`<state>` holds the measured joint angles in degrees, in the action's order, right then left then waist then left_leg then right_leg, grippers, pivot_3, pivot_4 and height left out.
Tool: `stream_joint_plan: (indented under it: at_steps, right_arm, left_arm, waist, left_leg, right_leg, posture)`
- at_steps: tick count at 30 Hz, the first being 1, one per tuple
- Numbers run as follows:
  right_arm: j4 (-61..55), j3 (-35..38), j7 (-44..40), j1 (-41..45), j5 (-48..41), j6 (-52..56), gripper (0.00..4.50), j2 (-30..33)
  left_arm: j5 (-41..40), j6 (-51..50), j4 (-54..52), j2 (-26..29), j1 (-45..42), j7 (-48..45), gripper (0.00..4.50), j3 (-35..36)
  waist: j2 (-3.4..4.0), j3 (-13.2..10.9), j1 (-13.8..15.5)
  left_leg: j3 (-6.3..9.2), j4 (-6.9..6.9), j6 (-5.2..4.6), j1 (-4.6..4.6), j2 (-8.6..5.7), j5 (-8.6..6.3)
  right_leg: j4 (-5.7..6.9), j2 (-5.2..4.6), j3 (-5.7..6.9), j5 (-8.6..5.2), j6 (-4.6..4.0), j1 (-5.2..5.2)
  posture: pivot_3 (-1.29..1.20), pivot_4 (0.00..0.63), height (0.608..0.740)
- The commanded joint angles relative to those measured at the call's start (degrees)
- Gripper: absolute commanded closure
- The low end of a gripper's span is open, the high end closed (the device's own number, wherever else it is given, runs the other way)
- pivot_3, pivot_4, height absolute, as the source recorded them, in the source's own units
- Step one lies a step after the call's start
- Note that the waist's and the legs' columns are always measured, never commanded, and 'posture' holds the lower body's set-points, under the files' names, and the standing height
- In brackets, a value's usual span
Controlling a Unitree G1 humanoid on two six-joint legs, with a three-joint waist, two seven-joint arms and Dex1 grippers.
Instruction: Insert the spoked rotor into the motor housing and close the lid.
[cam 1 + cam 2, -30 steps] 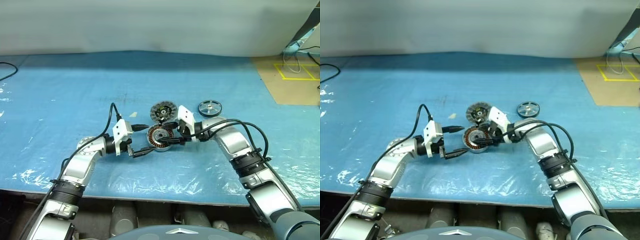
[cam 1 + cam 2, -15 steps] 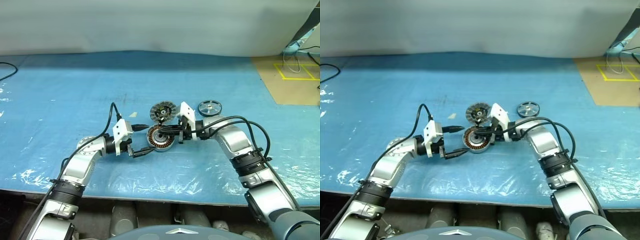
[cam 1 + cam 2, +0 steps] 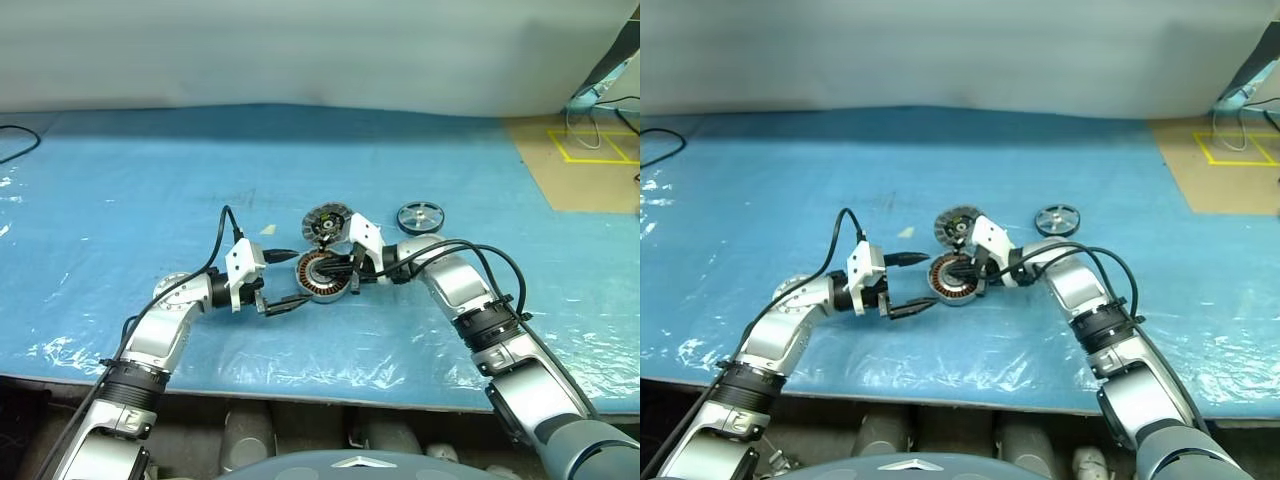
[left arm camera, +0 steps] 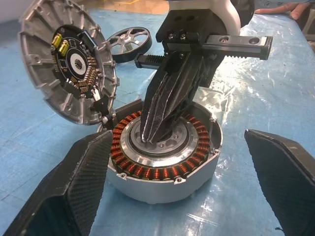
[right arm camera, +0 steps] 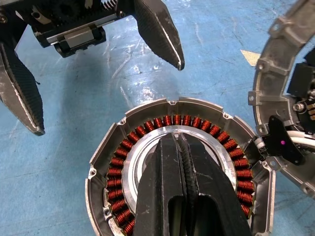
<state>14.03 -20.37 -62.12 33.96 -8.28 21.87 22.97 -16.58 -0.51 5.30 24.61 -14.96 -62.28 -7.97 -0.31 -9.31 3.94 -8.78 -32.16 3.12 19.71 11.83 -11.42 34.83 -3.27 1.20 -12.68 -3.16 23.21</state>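
Observation:
The motor housing (image 3: 322, 276) lies flat on the blue sheet, its copper windings (image 5: 182, 120) ringing a silver hub. Its lid (image 3: 327, 221) stands tilted open on the far rim, toothed inner face (image 4: 69, 73) showing. The spoked rotor (image 3: 420, 216) lies apart, to the right and farther back. My right gripper (image 5: 178, 140) is shut, its tips resting in the housing's hub and holding nothing. My left gripper (image 3: 298, 277) is open just left of the housing, one finger (image 4: 74, 187) to each side of it, without touching it.
A blue plastic sheet (image 3: 120, 200) covers the table. A brown board with yellow tape (image 3: 585, 150) lies at the far right. A small pale scrap (image 3: 267, 229) sits just left of the lid. The table's front edge (image 3: 300, 385) runs close below both arms.
My right gripper has shut and its tips have stayed over the hub. The left gripper, housing, lid and rotor have not moved.

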Motion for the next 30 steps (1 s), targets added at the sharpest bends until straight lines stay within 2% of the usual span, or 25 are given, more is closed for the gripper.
stream_joint_plan:
  at_steps: [1,9,12,16,18,25,30]
  right_arm:
    - [1.07,-1.18,0.75,-2.24,0.74,7.22,4.46,0.26]
    - [3.54,11.15,7.68,0.77,-9.72,27.28,4.46,-5.58]
    - [-0.53,11.69,6.68,-0.60,-12.59,32.10,4.46,-4.50]
    - [-2.77,7.85,7.51,-2.61,-10.30,30.91,4.46,-2.56]
    - [-3.73,5.99,8.66,-3.21,-8.02,26.77,4.46,-1.94]
    - [-8.36,14.51,9.47,-0.05,-17.86,31.12,4.46,-4.90]
    - [-10.75,19.54,8.60,1.50,-23.24,32.28,4.46,-4.68]
  left_arm:
    - [-0.12,0.96,-0.51,0.03,-0.33,-0.25,0.00,0.00]
    - [-0.04,1.08,-0.53,0.01,-0.43,-0.10,0.00,-0.23]
    - [-0.03,0.97,-0.57,0.24,-0.36,-0.12,0.00,-0.17]
    - [-0.20,0.72,-0.41,0.09,-0.72,0.01,0.00,-0.14]
    - [-0.19,0.62,-0.35,-0.10,-1.01,0.22,0.00,-0.18]
    - [-0.08,0.98,-0.20,-0.20,-0.84,0.16,0.00,-0.30]
    - [-0.13,1.26,-0.14,-0.24,-0.63,0.19,0.00,-0.21]
  waist:
    - [-0.01,0.01,-0.01]
    - [-0.03,0.02,-0.12]
    - [-0.02,0.02,0.04]
    - [-0.02,0.02,0.14]
    - [-0.02,0.02,0.13]
    - [0.00,0.01,0.04]
    - [0.00,0.01,0.04]
  left_leg:
    - [0.00,0.00,0.00,-0.01,0.00,0.00]
    - [0.00,0.07,0.02,0.04,0.00,0.01]
    - [0.00,0.06,0.02,-0.03,0.02,0.01]
    - [0.02,0.13,0.07,0.08,0.02,0.04]
    - [0.01,0.23,0.08,0.08,0.02,0.04]
    - [0.01,0.25,0.09,0.10,0.01,0.05]
    - [-0.01,0.26,0.10,0.53,0.00,0.06]
  right_leg:
    - [0.00,-0.02,0.00,0.00,0.00,-0.01]
    - [-0.02,0.00,0.00,0.00,0.00,-0.03]
    - [-0.02,-0.02,0.00,0.00,0.00,0.00]
    - [-0.15,-0.02,0.02,-0.01,0.01,0.09]
    - [-0.18,-0.02,0.03,-0.01,0.01,0.09]
    - [-0.18,-0.02,0.04,-0.03,0.03,0.18]
    - [-0.16,-0.01,0.04,-0.02,0.02,0.65]
  posture:
    - [0.00,0.150,0.740]
    - [0.00,0.150,0.740]
    - [0.00,0.150,0.740]
    - [0.00,0.150,0.740]
    - [0.00,0.150,0.740]
    - [0.00,0.150,0.740]
    - [0.00,0.150,0.740]
